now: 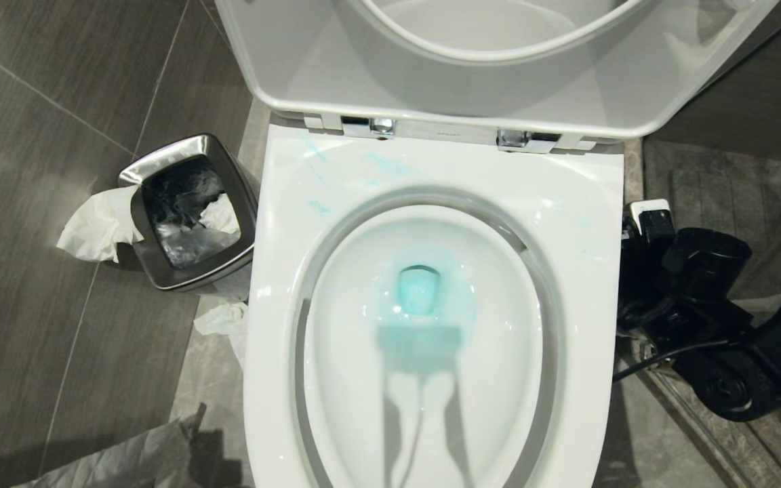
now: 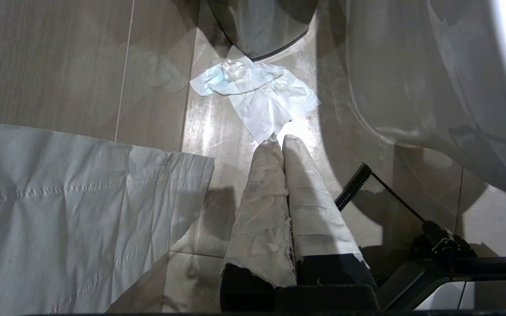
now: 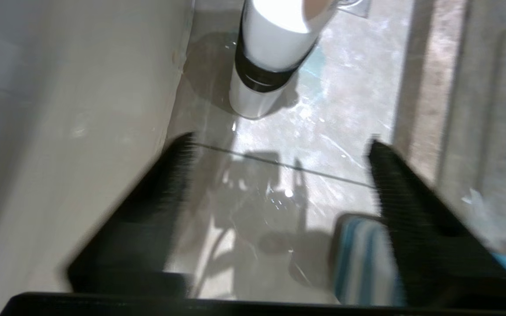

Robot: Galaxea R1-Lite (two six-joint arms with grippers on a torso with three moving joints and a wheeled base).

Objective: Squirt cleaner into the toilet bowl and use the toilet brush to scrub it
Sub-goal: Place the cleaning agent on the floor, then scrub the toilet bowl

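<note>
From where I sit, the squirting half looks done: the toilet bowl (image 1: 431, 325) has its seat and lid up, turquoise cleaner (image 1: 419, 288) is pooled in the water at the bottom of the basin, and thin smears of it streak the far left of the flat rim. I see no sign of scrubbing yet, so I judge that half is all still to do.

The toilet brush I cannot find for certain in any view. In the right wrist view a blue-and-pale striped thing (image 3: 358, 263) lies on the floor tiles right against one finger (possibly part of the brush holder, but I cannot tell), and a white cylinder with a dark band (image 3: 270, 66) stands farther off beside the toilet's side wall.

My right gripper (image 3: 279, 175) is low on the right of the toilet, just above the floor, its two dark fingers spread apart with nothing between them. My left gripper (image 2: 283, 145) hangs on the left side near the floor, its paper-wrapped fingers pressed together on nothing; crumpled tissue (image 2: 257, 92) lies on the tiles beyond it, near the steel waste bin (image 1: 190, 213).

What is left, as I read it: find and grasp the brush on the right, then scrub the basin.
</note>
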